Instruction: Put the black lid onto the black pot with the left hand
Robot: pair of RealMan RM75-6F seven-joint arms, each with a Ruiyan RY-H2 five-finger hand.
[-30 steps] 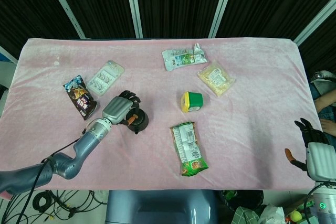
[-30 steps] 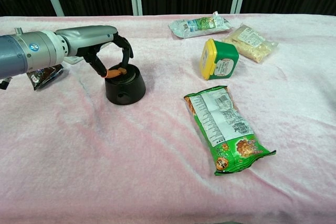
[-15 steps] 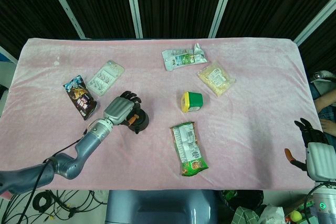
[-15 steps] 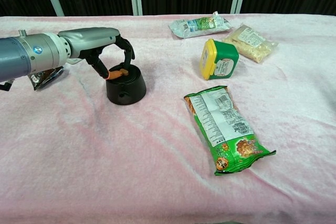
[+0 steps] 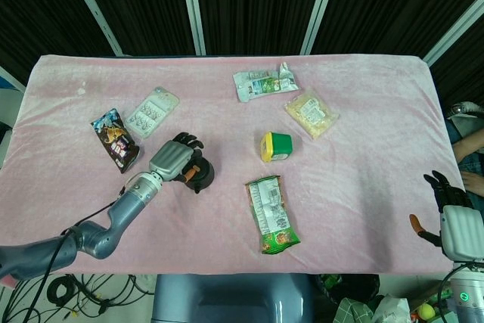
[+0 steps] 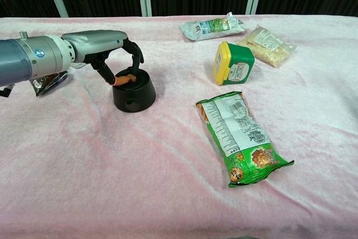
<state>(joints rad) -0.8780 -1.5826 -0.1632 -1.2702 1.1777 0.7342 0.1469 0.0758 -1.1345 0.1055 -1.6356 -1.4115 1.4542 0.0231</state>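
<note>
The black pot (image 6: pixel 135 95) stands on the pink cloth left of centre, also seen from above (image 5: pixel 203 177). The black lid (image 6: pixel 132 78) sits on top of the pot, mostly hidden under my fingers. My left hand (image 6: pixel 113 54) arches over the pot's top, and thumb and fingers pinch the lid from both sides; from the head view the left hand (image 5: pixel 173 159) covers the pot's left half. My right hand (image 5: pixel 453 220) hangs off the table's right front corner, fingers apart, holding nothing.
A green tub with a yellow lid (image 6: pixel 232 63) lies on its side to the right. A green snack bag (image 6: pixel 240 138) lies in front of it. A white-green pouch (image 6: pixel 211 26) and a yellow packet (image 6: pixel 265 43) lie behind. A dark snack bag (image 5: pixel 116 138) and a blister pack (image 5: pixel 153 111) lie left.
My left hand has sunk slightly and settled on the pot's top with the lid. The right hand has not moved.
</note>
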